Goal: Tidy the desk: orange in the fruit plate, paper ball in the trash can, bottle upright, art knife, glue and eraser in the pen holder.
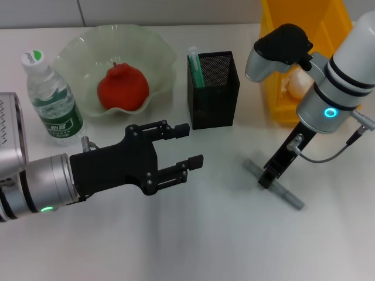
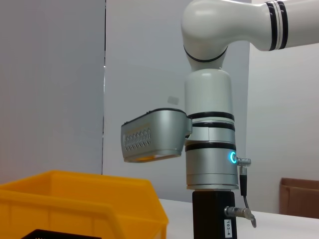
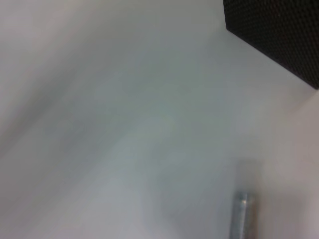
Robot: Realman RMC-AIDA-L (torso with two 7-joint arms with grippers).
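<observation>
Head overhead; wrists low, close.

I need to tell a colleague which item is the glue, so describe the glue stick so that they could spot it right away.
Start at the yellow trash can at the desk's far right, then come toward the near edge. The glue lies flat on the white desk under the right gripper. It is a thin grey stick, not the mint-green art knife in the black pen holder.

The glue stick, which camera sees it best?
The head view. It shows the whole grey glue lying flat on the desk, with the right gripper down on its middle. The right wrist view catches only one blurry end. The left wrist view does not show it.
</observation>
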